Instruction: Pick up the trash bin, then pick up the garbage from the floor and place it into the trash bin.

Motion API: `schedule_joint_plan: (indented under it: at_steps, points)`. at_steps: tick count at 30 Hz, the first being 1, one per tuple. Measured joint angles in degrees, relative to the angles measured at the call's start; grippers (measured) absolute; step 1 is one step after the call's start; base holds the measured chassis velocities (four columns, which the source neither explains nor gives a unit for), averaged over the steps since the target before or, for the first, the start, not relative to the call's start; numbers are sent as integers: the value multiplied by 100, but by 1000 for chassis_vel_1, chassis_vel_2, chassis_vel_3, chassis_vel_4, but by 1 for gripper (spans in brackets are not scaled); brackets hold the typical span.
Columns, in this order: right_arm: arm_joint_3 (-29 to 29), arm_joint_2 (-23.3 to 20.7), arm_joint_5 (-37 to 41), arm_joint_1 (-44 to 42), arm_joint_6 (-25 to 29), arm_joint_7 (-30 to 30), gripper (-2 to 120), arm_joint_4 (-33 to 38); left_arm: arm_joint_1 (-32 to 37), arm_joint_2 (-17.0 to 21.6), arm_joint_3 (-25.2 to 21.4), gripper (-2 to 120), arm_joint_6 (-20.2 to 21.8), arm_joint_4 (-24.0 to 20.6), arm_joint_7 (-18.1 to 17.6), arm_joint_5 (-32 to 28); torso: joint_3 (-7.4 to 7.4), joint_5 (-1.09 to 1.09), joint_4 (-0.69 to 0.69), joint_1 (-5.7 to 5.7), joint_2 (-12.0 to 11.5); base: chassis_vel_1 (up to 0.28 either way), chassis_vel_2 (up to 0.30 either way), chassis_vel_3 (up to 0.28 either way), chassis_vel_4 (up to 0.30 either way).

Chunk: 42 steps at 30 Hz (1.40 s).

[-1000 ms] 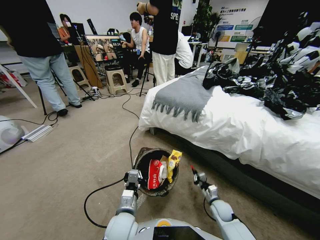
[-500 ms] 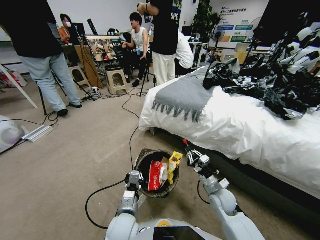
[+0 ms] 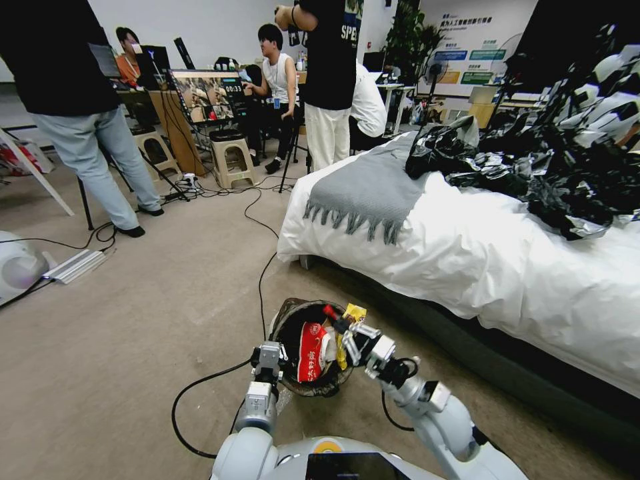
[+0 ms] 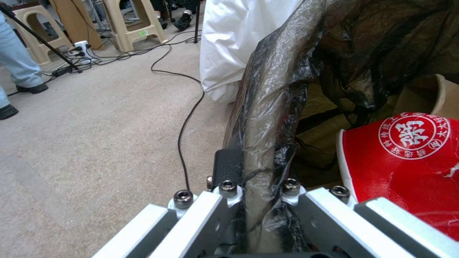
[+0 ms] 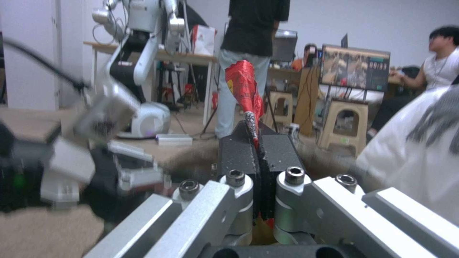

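two tools: left tool clamps bin rim, right tool pinches red wrapper.

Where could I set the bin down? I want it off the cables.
Bare carpet lies left of the trash bin, between the black cable and the white floor unit. Crowded: the bin, clamped at its rim by the left hand, with the right hand above it pinching a red wrapper; the bed borders its right.

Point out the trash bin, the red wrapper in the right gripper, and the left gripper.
trash bin (image 3: 288, 319): head view, far-left rim.
red wrapper (image 5: 243, 86): right wrist view, its crumpled middle above the fingers.
left gripper (image 4: 256, 190): left wrist view, fingertips clamped on the bin rim.
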Motion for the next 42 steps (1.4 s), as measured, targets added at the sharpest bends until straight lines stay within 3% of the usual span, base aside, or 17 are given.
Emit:
schedule_joint_plan:
  at_steps: [13,29,31,37,38,42]
  points:
    - [-354,388,-17,491,-100,340,0,-913,13,-11,25,0,-1,0,-1,16,1,-1,0,0,0,0,0,0,0]
    - [-665,602,-22,947,-481,873,1,-1238,45,-32,40,0,-6,17,-10,51,1,-1,0,0,0,0,0,0,0]
    - [-667,605,-24,950,-496,873,13,-1238,45,-33,38,0,-6,16,-11,51,1,0,0,0,0,0,0,0,0]
    - [-663,602,-31,944,-510,872,29,-1216,45,-40,53,0,-6,16,-12,53,1,0,0,0,0,0,0,0,0]
    - [-655,599,-34,939,-510,872,37,-1209,46,-40,57,0,-6,16,-12,54,1,0,0,0,0,0,0,0,0]
    - [-636,595,-49,929,-510,868,50,-1193,46,-40,62,0,-6,18,-12,54,0,0,0,0,0,0,0,0,0]
